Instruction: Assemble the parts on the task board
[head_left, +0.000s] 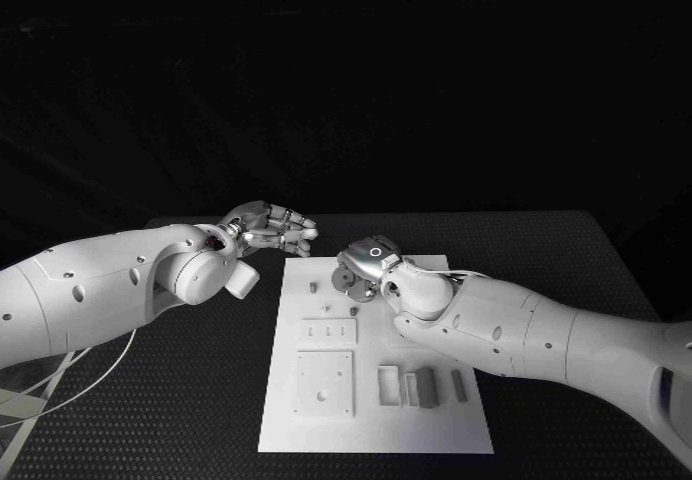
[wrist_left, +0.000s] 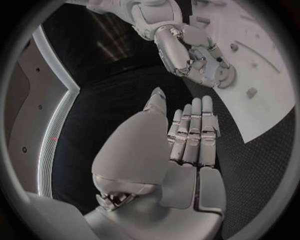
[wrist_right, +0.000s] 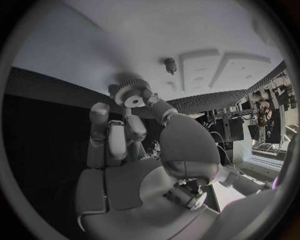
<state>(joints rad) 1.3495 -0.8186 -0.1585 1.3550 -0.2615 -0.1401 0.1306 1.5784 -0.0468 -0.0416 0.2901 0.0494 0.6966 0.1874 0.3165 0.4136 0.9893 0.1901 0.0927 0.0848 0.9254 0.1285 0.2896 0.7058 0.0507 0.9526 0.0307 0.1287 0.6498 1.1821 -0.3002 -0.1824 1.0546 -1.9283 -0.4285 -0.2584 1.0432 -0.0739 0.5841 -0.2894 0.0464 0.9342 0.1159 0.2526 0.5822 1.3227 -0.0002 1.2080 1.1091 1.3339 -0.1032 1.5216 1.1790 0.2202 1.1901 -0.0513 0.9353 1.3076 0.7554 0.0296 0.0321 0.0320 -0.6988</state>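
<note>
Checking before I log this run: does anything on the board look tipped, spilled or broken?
Nothing stands out. The board lies flat and square on the table, its parts sit in tidy rows, and the right hand holds a small gear over it. The left hand hovers beside it, holding nothing.

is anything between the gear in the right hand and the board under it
Nothing visible. The right hand pinches a small gear at its fingertips over the far end of the task board; a short peg stands on bare board to the left of it. The left hand hovers off the board's far left corner.
</note>
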